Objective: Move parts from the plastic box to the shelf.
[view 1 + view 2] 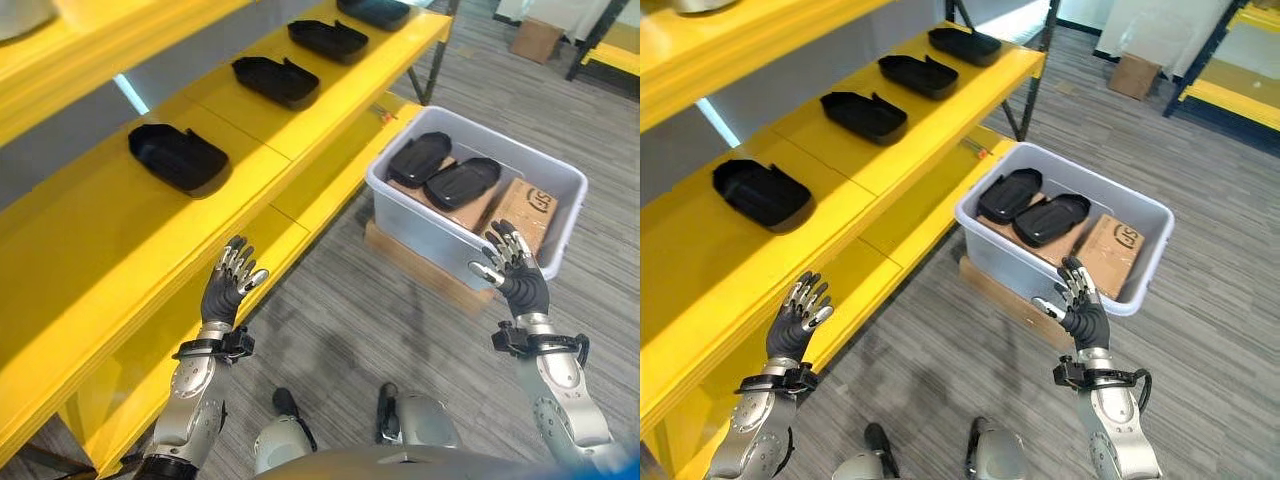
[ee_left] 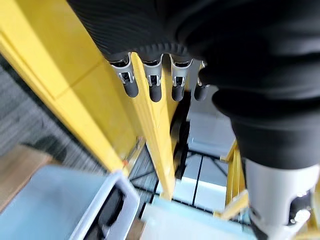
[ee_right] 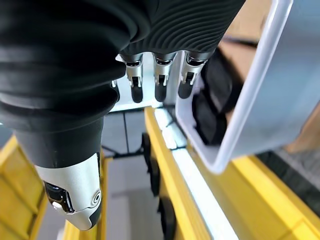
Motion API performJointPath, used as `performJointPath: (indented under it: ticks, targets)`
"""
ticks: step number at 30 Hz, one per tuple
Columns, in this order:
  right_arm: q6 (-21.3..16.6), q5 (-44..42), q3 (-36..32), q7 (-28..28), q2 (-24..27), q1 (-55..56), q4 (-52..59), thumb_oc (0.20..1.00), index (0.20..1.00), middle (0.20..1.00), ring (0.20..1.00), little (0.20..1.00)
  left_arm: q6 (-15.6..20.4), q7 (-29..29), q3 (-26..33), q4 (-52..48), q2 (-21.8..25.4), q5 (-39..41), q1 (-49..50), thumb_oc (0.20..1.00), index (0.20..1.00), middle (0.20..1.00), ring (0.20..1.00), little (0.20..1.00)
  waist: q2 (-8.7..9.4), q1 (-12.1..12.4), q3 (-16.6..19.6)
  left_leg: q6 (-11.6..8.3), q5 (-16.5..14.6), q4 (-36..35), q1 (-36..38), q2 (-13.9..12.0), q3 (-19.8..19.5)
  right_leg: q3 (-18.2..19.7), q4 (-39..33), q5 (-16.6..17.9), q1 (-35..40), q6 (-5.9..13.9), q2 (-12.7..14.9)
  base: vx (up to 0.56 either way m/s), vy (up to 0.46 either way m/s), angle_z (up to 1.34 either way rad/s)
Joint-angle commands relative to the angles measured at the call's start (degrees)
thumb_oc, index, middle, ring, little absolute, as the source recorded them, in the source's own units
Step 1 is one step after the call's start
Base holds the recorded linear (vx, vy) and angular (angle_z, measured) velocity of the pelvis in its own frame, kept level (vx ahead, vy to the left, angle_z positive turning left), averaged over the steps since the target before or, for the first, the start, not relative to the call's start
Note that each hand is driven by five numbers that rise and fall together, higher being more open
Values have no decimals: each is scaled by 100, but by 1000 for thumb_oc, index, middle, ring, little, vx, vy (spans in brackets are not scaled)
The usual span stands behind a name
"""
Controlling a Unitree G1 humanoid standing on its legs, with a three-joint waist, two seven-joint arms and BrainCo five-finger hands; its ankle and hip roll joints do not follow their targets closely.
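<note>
- Left eye view: the yellow shelf [image 1: 120,240] runs along the robot's left. Four black parts lie in a row on its middle board: the nearest part [image 1: 178,157], a second part [image 1: 276,80], a third part [image 1: 328,39] and a far part [image 1: 374,11] at the top edge.
- The plastic box [image 1: 545,178], pale grey, stands on the floor ahead and to the right, on a cardboard box. Inside it, two more black parts [image 1: 444,172] lie side by side on a brown carton [image 1: 524,210].
- Left hand [image 1: 228,284] is raised in front of the lower shelf edge, fingers spread and straight, holding nothing. Right hand [image 1: 518,268] is raised at the near wall of the box, fingers also spread and empty.
- Right eye view: same layout. Left hand [image 1: 798,318] is over the lower yellow board, right hand [image 1: 1080,306] just before the box rim [image 1: 1012,238]. A small cardboard box [image 1: 1138,74] sits on the floor well beyond.
- Left wrist view: the left hand's fingers [image 2: 152,82] hang straight, nothing between them, with yellow shelf boards past them. A corner of the box [image 2: 107,197] shows further off.
- Right wrist view: the right hand's fingers [image 3: 161,80] are straight and empty. The box wall [image 3: 252,85] is just beside them, with dark parts [image 3: 212,105] visible inside.
</note>
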State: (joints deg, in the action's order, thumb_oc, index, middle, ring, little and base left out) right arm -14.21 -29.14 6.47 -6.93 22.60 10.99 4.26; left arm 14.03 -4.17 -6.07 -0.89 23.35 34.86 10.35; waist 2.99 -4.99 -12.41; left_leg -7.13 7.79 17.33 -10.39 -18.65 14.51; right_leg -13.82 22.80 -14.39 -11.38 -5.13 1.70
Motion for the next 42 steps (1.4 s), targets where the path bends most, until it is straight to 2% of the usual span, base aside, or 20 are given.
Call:
performJointPath:
  ticks: [1,3,4,5,6,7,9,10,11,12,19,21,26,29,31,34,36,37,39,42]
  targets:
    - [-413,-114,-26,-15,178,-246,437,1000,1000,1000,1000,1000,261,-22,25,-298,-51,-56,-151,1000,1000,1000,1000,1000,-40,156,-308,341,-391,778,-261,561,-786,288,-1083,443,537,501,191,-24,21,-102]
    - [-407,-159,101,29,162,-449,314,1000,1000,1000,1000,1000,261,-41,12,-291,-118,-26,-194,1000,1000,1000,1000,1000,20,377,-385,425,-810,400,-695,1215,-1584,531,-1060,413,594,611,174,121,39,-43]
    - [-416,-160,178,56,149,-517,210,1000,1000,1000,1000,1000,287,-24,-5,-278,-138,28,-138,1000,1000,1000,1000,1000,3,480,-393,364,-512,-308,-899,1134,-2081,703,-1040,275,694,640,70,266,90,-62]
    - [-419,-145,195,94,169,-505,185,1000,1000,1000,1000,1000,293,-13,-23,-269,-154,45,-112,1000,1000,1000,1000,1000,-53,521,-408,315,-269,-590,-983,1080,-2264,745,-1000,236,735,644,31,224,78,-103]
    - [-420,-145,195,95,171,-502,184,1000,1000,1000,1000,1000,295,-12,-25,-267,-156,45,-111,1000,1000,1000,1000,1000,-48,518,-413,310,-248,-628,-957,1082,-2263,742,-993,228,740,641,36,254,167,-115]
    - [-401,-105,284,123,196,-548,100,1000,1000,1000,1000,1000,317,-31,8,-200,-193,22,-117,1000,1000,1000,1000,1000,-133,688,-432,263,-30,-1471,-1160,1094,-2837,960,-921,94,849,641,-56,293,179,-63]
    - [-373,-97,374,129,192,-651,64,1000,1000,1000,1000,1000,343,-72,119,-166,-217,-23,-69,1000,1000,1000,1000,1000,-189,865,-387,160,116,-2010,-1170,1146,-3362,1376,-875,-76,1033,662,-177,389,295,-64]
    - [-317,-118,416,213,140,-627,74,1000,1000,1000,1000,1000,370,-83,193,-128,-285,40,-8,1000,1000,1000,1000,1000,-228,909,-266,202,59,-1884,-980,1071,-3383,1631,-762,-234,1151,708,-173,400,374,-162]
    - [-285,-111,423,275,85,-565,89,1000,1000,1000,1000,1000,360,-58,197,-87,-290,23,20,1000,1000,1000,1000,1000,-241,926,-176,171,249,-1894,-826,987,-3323,1698,-777,-252,1231,725,-169,499,488,-262]
    - [-240,-125,299,389,51,-328,182,1000,1000,1000,1000,1000,381,-21,174,-101,-218,48,-34,1000,1000,1000,1000,1000,-145,923,-123,163,191,-1530,-829,1107,-3159,1715,-944,-216,1420,846,53,375,345,-171]
    - [-126,-168,163,504,-12,-44,276,1000,1000,1000,1000,1000,371,54,129,-184,21,95,-25,1000,1000,1000,1000,1000,74,798,118,360,-319,-835,-1050,1522,-2766,1850,-1367,244,1501,1267,680,176,232,-27]
    - [-75,-196,188,544,-10,-94,308,1000,1000,1000,1000,1000,363,13,101,-198,86,117,-86,1000,1000,1000,1000,1000,155,747,165,524,-655,-484,-1191,1710,-2613,1960,-1461,558,1415,1408,942,145,274,-21]
    - [-35,-174,231,539,-49,-174,317,1000,1000,1000,1000,1000,338,-12,35,-228,190,100,-177,1000,1000,1000,1000,1000,221,707,202,731,-1066,-48,-1349,1938,-2443,2036,-1348,1149,1227,1563,1214,125,236,-25]
    - [-5,-208,344,554,-146,-228,324,1000,1000,1000,1000,1000,318,-33,39,-229,275,59,-248,1000,1000,1000,1000,1000,128,597,155,918,-1171,-182,-1048,2058,-2432,2137,-605,1954,815,1470,1191,124,279,-6]
    - [22,-175,447,597,-154,-207,324,1000,1000,1000,1000,1000,303,-43,93,-296,342,9,-175,1000,1000,1000,1000,1000,-73,525,19,1069,-1125,-521,-545,2084,-2372,1964,258,2217,358,1315,1022,153,384,-5]
    - [49,-157,516,648,-161,-181,253,1000,1000,1000,1000,1000,264,-6,147,-324,339,-23,-79,1000,1000,1000,1000,1000,-137,530,-26,1121,-1103,-761,-247,2094,-2270,1606,465,2035,201,1289,936,121,213,-27]
    - [64,-184,601,697,-117,-252,199,1000,1000,1000,1000,1000,256,12,163,-290,258,0,-57,1000,1000,1000,1000,1000,-217,508,-89,1135,-1060,-1029,66,2142,-2096,1035,365,1281,-390,1224,422,109,176,-21]
    - [64,-185,601,697,-115,-252,198,1000,1000,1000,1000,1000,256,13,164,-289,256,0,-57,1000,1000,1000,1000,1000,-216,502,-101,1133,-1067,-1032,84,2144,-2101,1029,376,1265,-376,1222,426,107,128,-64]
    - [56,-186,626,685,-119,-255,153,1000,1000,1000,1000,1000,235,57,177,-270,159,31,11,1000,1000,1000,1000,1000,-207,560,-137,1063,-1154,-1041,260,2137,-1899,214,-348,1177,-311,1180,784,75,1,-43]
    - [58,-175,615,787,-12,-187,215,1000,1000,1000,1000,1000,218,186,164,-248,26,61,225,1000,1000,1000,1000,1000,-122,581,-68,981,-1270,-973,348,2120,-1772,216,-1164,1222,177,1199,784,70,-133,-11]
